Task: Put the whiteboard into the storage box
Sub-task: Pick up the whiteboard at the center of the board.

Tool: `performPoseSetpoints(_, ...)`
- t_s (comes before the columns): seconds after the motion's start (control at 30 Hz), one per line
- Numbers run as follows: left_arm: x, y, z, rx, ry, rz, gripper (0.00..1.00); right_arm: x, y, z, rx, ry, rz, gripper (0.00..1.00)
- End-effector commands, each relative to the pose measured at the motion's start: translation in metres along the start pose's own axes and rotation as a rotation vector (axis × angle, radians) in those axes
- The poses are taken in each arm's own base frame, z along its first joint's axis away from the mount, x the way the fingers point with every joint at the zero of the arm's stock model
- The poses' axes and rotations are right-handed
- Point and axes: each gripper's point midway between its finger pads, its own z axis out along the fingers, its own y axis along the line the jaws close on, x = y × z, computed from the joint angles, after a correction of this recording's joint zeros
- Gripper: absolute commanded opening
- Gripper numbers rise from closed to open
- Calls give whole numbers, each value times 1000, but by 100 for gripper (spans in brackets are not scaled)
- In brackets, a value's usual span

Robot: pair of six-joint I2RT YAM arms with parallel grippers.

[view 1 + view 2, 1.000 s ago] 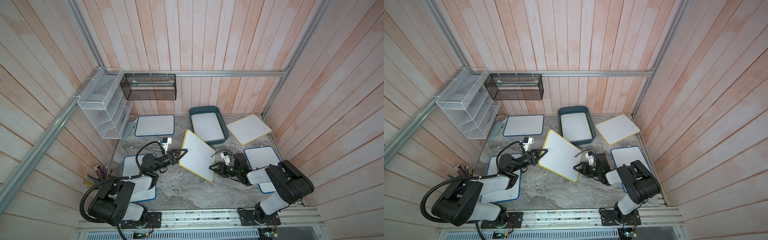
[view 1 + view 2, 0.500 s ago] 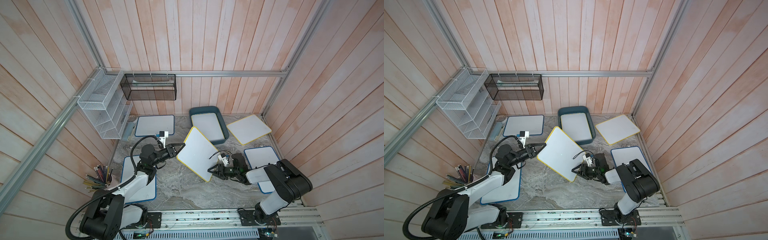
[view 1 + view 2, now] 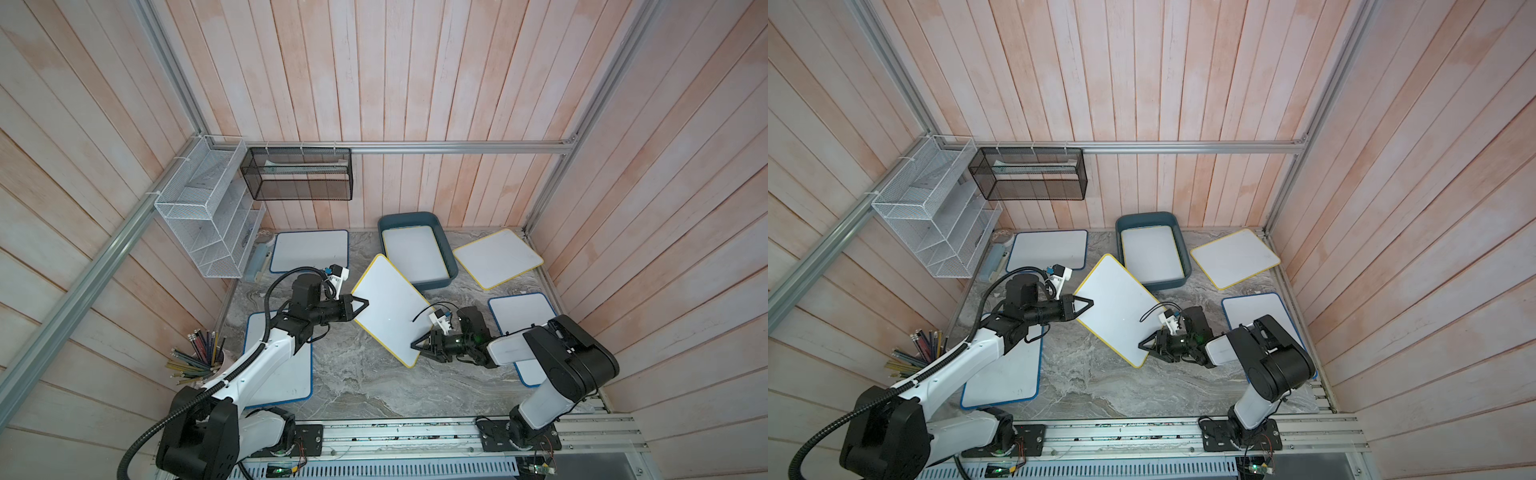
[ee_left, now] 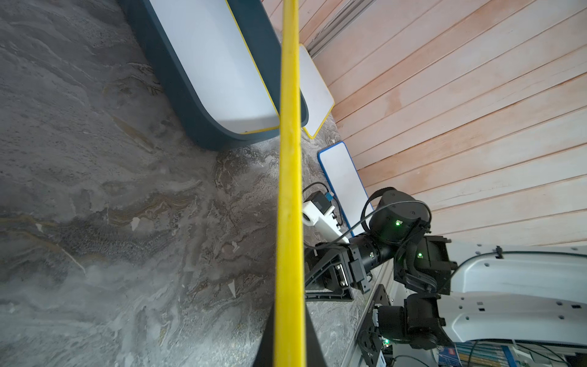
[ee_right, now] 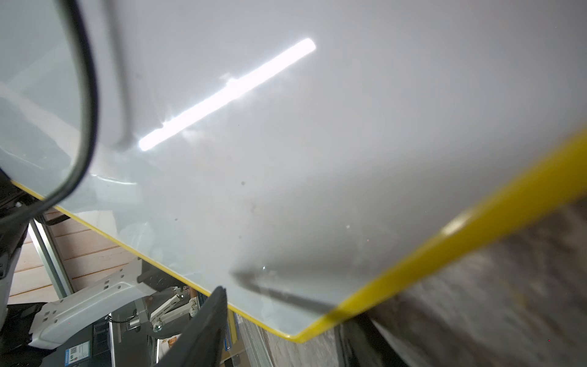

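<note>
A yellow-framed whiteboard [image 3: 386, 307] [image 3: 1117, 307] hangs tilted over the marble table, just in front of the dark teal storage box [image 3: 432, 284] [image 3: 1167, 284]. Another yellow-framed whiteboard [image 3: 415, 253] lies inside the box. My left gripper [image 3: 361, 305] [image 3: 1088, 305] is shut on the tilted board's left edge; the left wrist view shows the yellow edge [image 4: 289, 190] running between the jaws of the left gripper [image 4: 289, 317]. My right gripper [image 3: 415, 345] [image 3: 1142, 345] [image 5: 290, 305] stands open astride the board's near right corner [image 5: 298, 336], one finger above it and one below.
Blue-framed boards [image 3: 291, 374] lie at back left [image 3: 309, 249], at right [image 3: 521, 311] and under my left arm. A yellow-framed board [image 3: 496, 257] lies right of the box. A pencil cup [image 3: 199, 357] stands at front left. A white wire rack [image 3: 208, 216] and a black mesh basket [image 3: 299, 174] hang on the walls.
My left gripper has closed on the board's left edge. The board has shifted a little toward the back and the box. The right gripper has stayed at the board's near corner.
</note>
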Motion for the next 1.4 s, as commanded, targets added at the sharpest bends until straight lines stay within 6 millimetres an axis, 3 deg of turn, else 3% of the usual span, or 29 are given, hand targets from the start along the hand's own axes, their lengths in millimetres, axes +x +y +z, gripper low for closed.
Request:
performPoseSetpoints(0.0, 42, 15, -1, -62, 133, -26, 0, 10, -10, 6, 44, 36, 22, 55)
performPoseSetpoints(0.3, 14, 23, -35, -36, 23, -94, 0, 9, -4, 0, 54, 19, -3, 56)
performPoseSetpoints(0.77, -44, 1, -87, 129, -109, -124, 0, -15, 8, -31, 71, -80, -53, 56)
performPoseSetpoints(1.0, -63, -21, -94, 254, -143, -124, 0, -37, 24, -58, 47, -176, -93, 56)
performPoseSetpoints(1.2, -82, -20, -89, 315, -160, -147, 0, -63, 60, -83, -11, -280, -174, 56)
performPoseSetpoints(1.37, -96, -9, -76, 347, -111, -204, 0, -99, 79, -125, -63, -429, -198, 56)
